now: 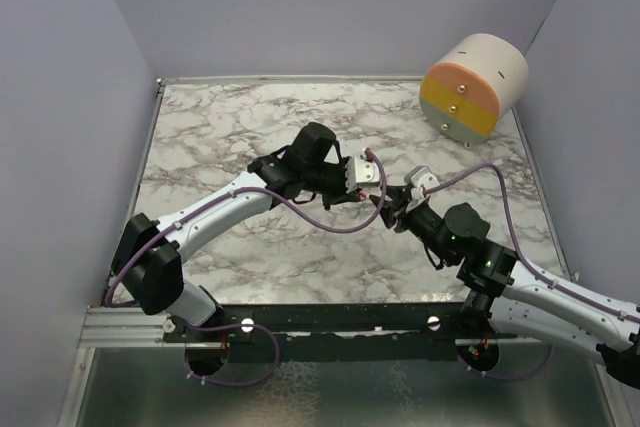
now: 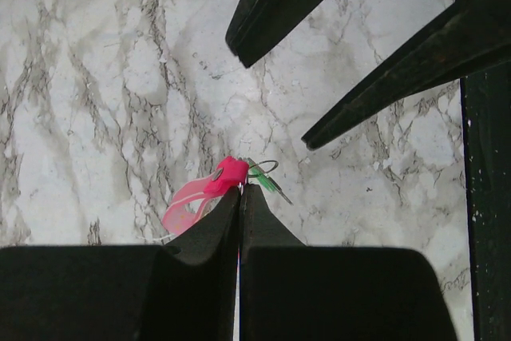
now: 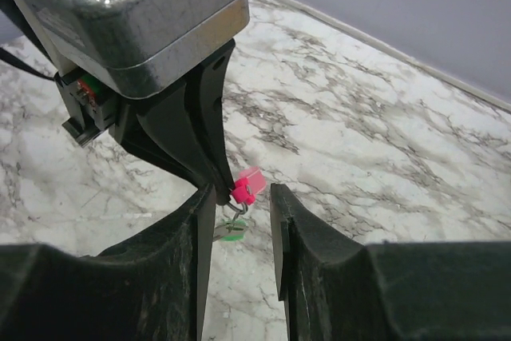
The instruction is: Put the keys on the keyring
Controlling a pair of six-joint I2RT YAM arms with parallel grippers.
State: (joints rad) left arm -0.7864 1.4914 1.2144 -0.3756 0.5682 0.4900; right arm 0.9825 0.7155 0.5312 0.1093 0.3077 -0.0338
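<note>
We see a flat white table top [image 1: 230, 127] that looks like smooth stone with grey veins, a bit dull. The small pink plastic key [image 2: 227, 173] is bright and shiny, and see-through along its long part. At 3 o'clock from it, the short green plastic key [image 2: 267, 183] shines too, by a thin silver metal ring [image 2: 270, 164]. The black left gripper [image 2: 239, 191] and black right gripper [image 3: 242, 193] look like dull, smooth plastic. The square grey metal box [image 3: 144, 13] looks scuffed.

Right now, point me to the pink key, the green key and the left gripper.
pink key [image 2: 229, 172]: left wrist view, on its bright pink head.
green key [image 2: 267, 182]: left wrist view, mid-length on the green piece.
left gripper [image 2: 240, 197]: left wrist view, where its closed fingertips meet.
</note>
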